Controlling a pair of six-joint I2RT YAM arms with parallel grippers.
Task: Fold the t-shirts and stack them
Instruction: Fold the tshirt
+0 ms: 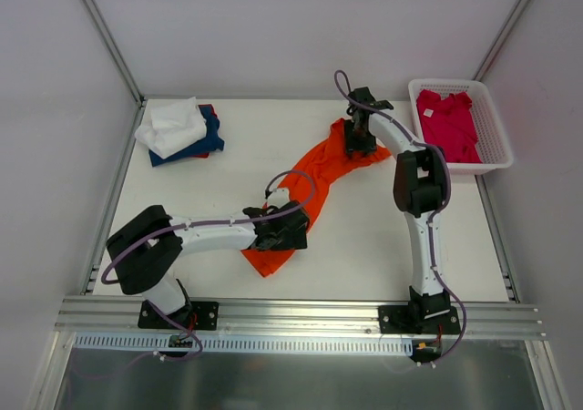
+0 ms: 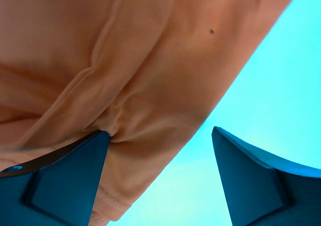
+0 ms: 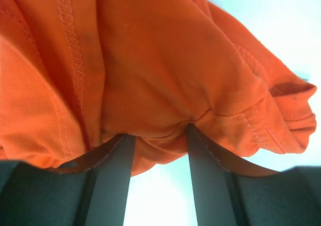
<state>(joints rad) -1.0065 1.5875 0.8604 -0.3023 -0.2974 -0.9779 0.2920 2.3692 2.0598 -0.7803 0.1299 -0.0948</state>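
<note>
The bright orange t-shirt lies stretched diagonally across the white table, from the front centre to the back right. My left gripper is low over its near end. In the left wrist view this gripper is open, with its left finger pressed against the orange cloth and its right finger over bare table. My right gripper is at the shirt's far end. In the right wrist view it is part open on a bunched fold of the orange cloth.
A folded stack sits at the back left, with a white t-shirt on a navy one. A white mesh basket at the back right holds a crimson-pink t-shirt. Metal rails edge the table.
</note>
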